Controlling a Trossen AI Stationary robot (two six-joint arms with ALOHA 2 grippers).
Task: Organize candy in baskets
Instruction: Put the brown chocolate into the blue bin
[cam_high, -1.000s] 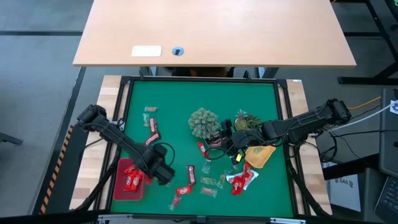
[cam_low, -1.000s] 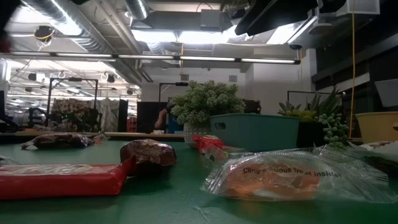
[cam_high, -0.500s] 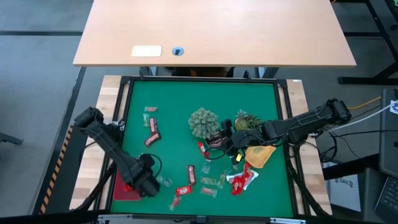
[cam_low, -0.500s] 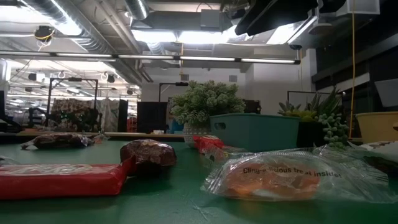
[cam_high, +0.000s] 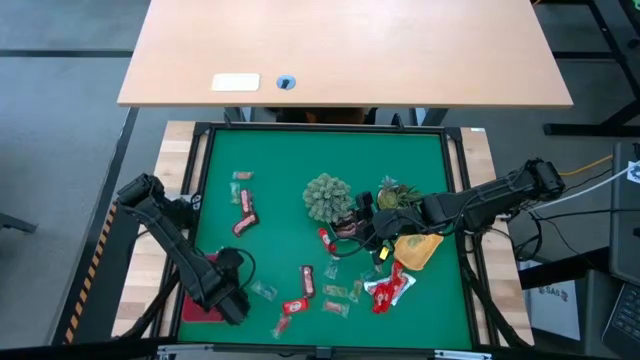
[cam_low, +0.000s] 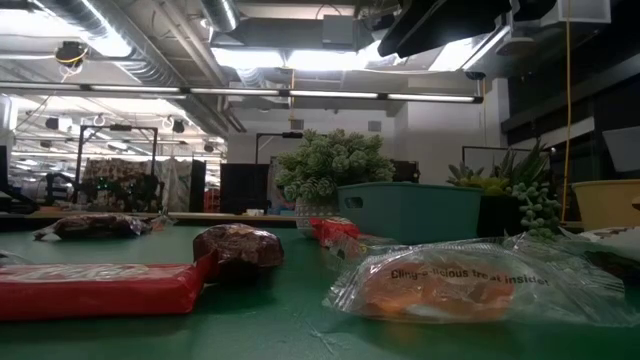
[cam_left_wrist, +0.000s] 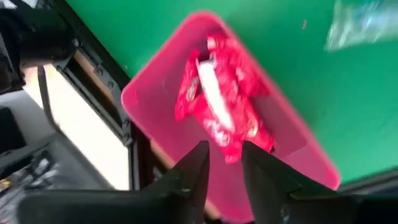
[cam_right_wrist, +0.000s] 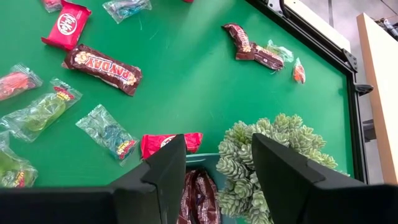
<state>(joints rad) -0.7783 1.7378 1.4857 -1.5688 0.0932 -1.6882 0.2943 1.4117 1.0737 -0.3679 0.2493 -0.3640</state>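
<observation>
Hovering gripper: left gripper (cam_left_wrist: 222, 163) hangs right over the red basket (cam_high: 200, 306), fingers (cam_left_wrist: 189, 180) slightly spread with nothing between them.
Basket contents: red-wrapped candy (cam_left_wrist: 219, 106) lies heaped in the red basket, just beyond the left fingertips, not touching them.
Handling: light, crinkly, slippery wrappers (likely to slide under a loose pinch); best taken across the middle of the bar, not by the twisted ends.
Beside the red basket: clear-wrapped sweet (cam_high: 263, 291), then red bars (cam_high: 307, 281) strewn on the green mat (cam_high: 280, 200).
Farther from the red basket: right gripper (cam_right_wrist: 217, 163) waits over the blue basket (cam_low: 408, 211), fingers wide apart and empty, beside the pale plant ornament (cam_high: 327, 196); yellow basket (cam_high: 417, 249) just past it.
Nearer the red basket than these: brown bar (cam_high: 245, 222) lies near the mat's left side.
</observation>
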